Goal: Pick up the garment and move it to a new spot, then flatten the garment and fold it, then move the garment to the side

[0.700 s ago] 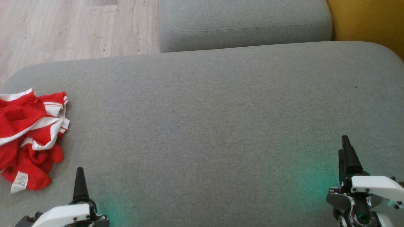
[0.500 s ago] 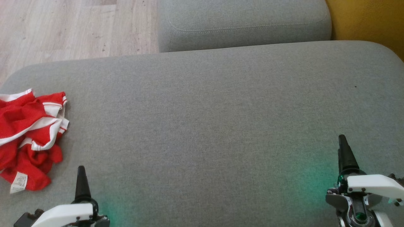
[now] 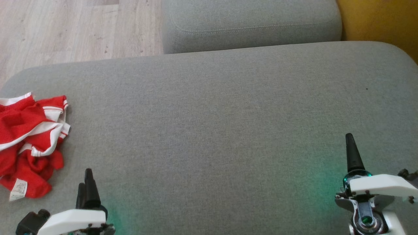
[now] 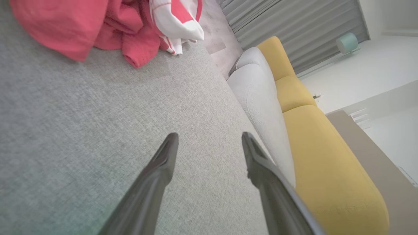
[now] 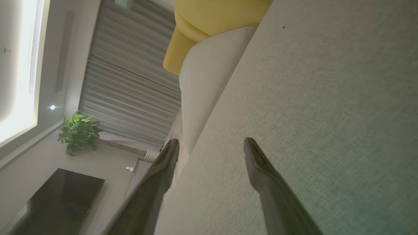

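Note:
A crumpled red garment [image 3: 27, 143] with white stripes and a white label lies at the left edge of the grey cushion [image 3: 212, 114]. In the left wrist view the garment [image 4: 98, 26] fills the upper left corner. My left gripper [image 3: 85, 179] hovers low at the bottom left, just right of the garment and apart from it; its fingers [image 4: 163, 156] stand open with nothing between them. Far off at the lower right, my right gripper [image 3: 349, 138] is open over bare cushion, its fingers [image 5: 258, 160] spread and empty.
A second grey cushion [image 3: 251, 23] lies beyond the main one. Yellow upholstery [image 3: 378, 19] rises at the top right. Wooden floor [image 3: 65, 29] shows past the cushion's far left edge. A potted plant [image 5: 78, 132] and grey curtains appear in the right wrist view.
My left gripper has turned slightly, so both its fingers show. The right gripper has risen a little in the view. The garment lies as before.

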